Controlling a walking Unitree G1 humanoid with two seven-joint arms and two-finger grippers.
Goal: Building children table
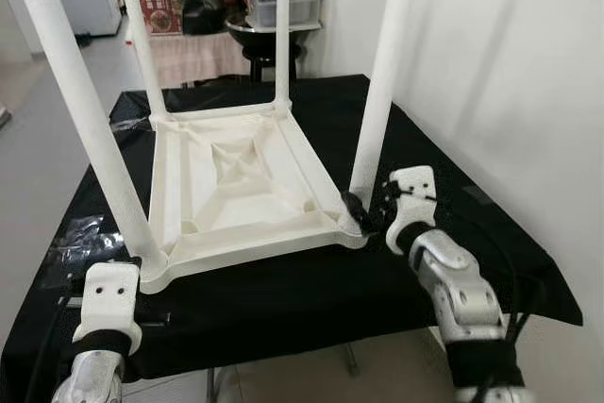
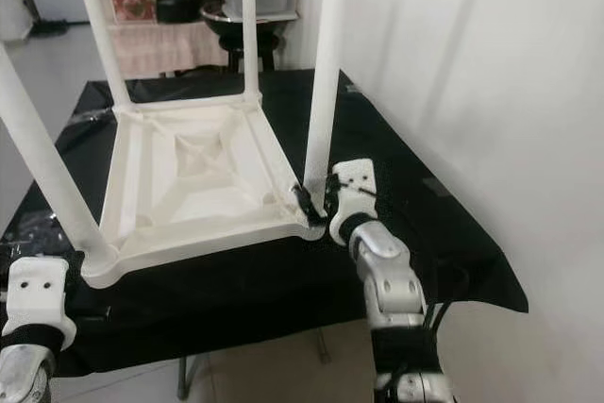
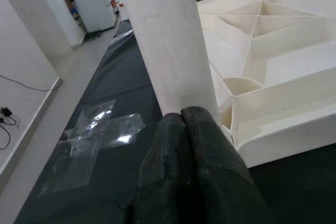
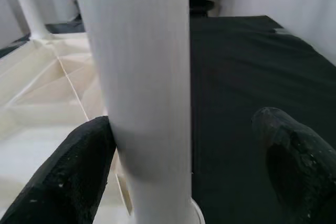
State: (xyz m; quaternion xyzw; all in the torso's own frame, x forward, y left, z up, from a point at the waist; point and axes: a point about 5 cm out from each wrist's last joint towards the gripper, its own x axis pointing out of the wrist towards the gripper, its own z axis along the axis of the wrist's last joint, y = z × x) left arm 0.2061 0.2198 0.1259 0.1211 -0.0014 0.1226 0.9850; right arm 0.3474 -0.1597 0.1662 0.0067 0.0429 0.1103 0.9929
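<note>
Upturned white plastic table, four legs up

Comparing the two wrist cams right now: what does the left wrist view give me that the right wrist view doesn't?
Left wrist view: the left gripper with its fingers pressed together against the base of a near table leg, a patch of clear tape on the black cloth, and bare floor beyond the edge.

Right wrist view: the right gripper open around another leg, one finger touching it, the other standing apart over the cloth.

Both: the upturned white tabletop with its ribbed underside, legs pointing up.
</note>
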